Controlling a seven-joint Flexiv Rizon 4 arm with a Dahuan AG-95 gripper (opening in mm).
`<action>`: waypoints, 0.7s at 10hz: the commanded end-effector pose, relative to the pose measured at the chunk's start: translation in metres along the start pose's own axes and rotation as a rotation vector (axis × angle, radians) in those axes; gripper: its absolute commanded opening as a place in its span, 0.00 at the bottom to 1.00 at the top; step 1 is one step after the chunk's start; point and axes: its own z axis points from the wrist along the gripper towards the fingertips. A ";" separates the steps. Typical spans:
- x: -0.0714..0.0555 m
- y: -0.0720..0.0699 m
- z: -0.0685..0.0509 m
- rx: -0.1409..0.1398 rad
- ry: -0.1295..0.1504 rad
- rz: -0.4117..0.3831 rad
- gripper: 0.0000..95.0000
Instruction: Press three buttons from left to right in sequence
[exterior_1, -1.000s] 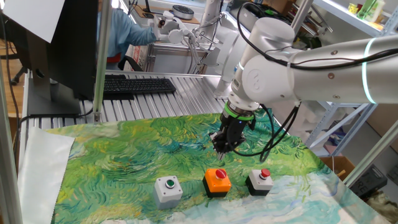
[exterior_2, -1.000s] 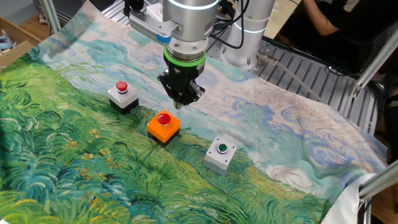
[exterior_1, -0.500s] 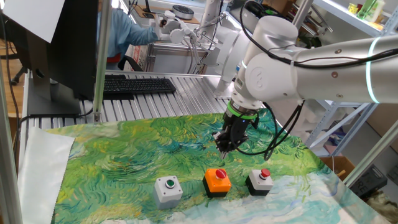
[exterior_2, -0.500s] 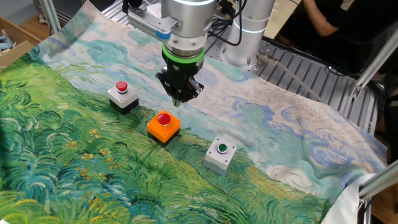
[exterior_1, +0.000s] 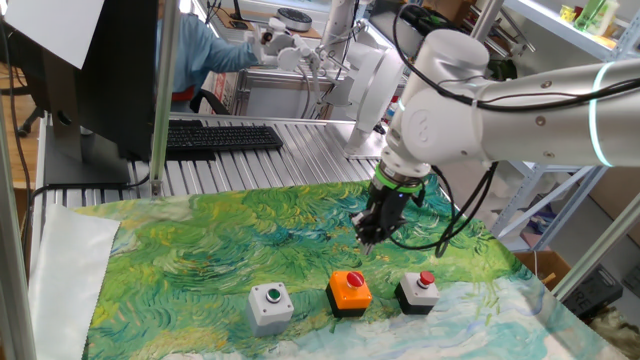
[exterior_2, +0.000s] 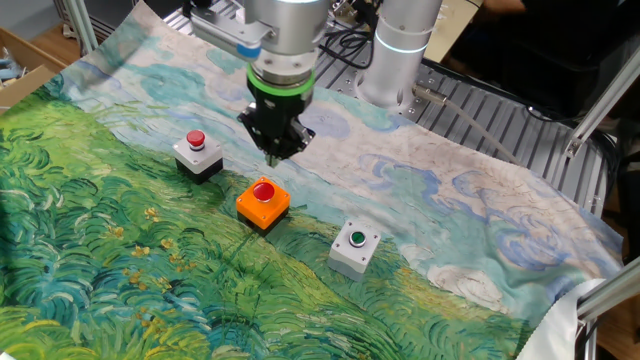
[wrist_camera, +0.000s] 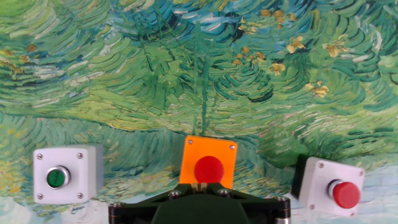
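Note:
Three buttons stand in a row on the painted cloth. The left one is a light grey box with a green cap (exterior_1: 270, 298) (exterior_2: 356, 240) (wrist_camera: 58, 178). The middle one is orange with a red cap (exterior_1: 350, 286) (exterior_2: 263, 194) (wrist_camera: 209, 168). The right one is a grey-topped box on a black base with a small red cap (exterior_1: 420, 284) (exterior_2: 196, 141) (wrist_camera: 346, 194). My gripper (exterior_1: 367, 239) (exterior_2: 272, 158) (wrist_camera: 199, 185) hangs in the air behind the orange box, a little toward the right-hand box. Its fingertips are shut together and touch nothing.
The cloth (exterior_1: 220, 250) covers the table. Behind it lie a ribbed metal surface and a black keyboard (exterior_1: 220, 137). A person in blue sits at the back (exterior_1: 200, 50). My arm's cables (exterior_1: 445, 225) hang near the wrist.
My gripper has drifted sideways from behind the orange button toward the button with the small red cap, still shut and off the cloth. The buttons have not moved.

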 end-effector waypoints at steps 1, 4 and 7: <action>-0.004 -0.003 -0.003 -0.001 0.003 -0.010 0.00; -0.005 -0.005 -0.006 -0.004 0.006 -0.008 0.00; -0.004 -0.006 -0.007 -0.018 -0.003 0.002 0.00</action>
